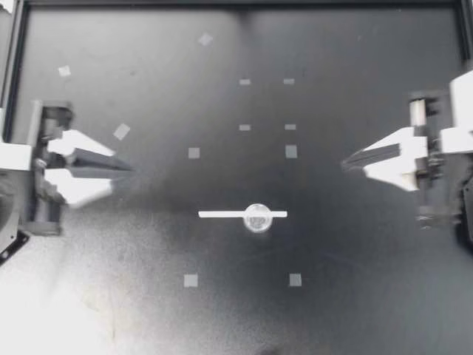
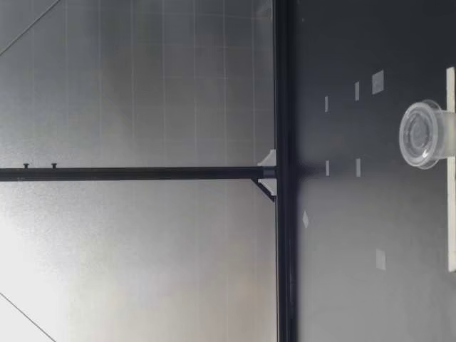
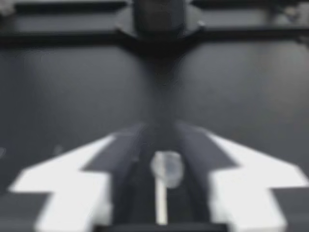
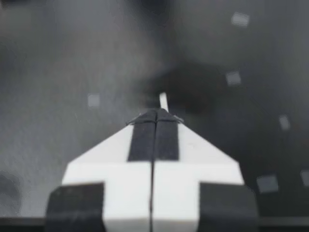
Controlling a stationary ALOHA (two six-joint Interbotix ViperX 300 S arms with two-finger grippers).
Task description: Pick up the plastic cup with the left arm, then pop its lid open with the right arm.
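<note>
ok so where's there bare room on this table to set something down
Bare table runs between the left gripper and the white strip, and likewise between the strip and the right gripper. Only the middle is taken: the clear cup sits on the strip, with flat tape squares around.

My left gripper [image 1: 127, 170] and right gripper [image 1: 346, 164] are showing white, tapering fingers [image 1: 77, 143] (black strips running along their inner edges) on dark wrist housings [image 1: 55, 115].
</note>
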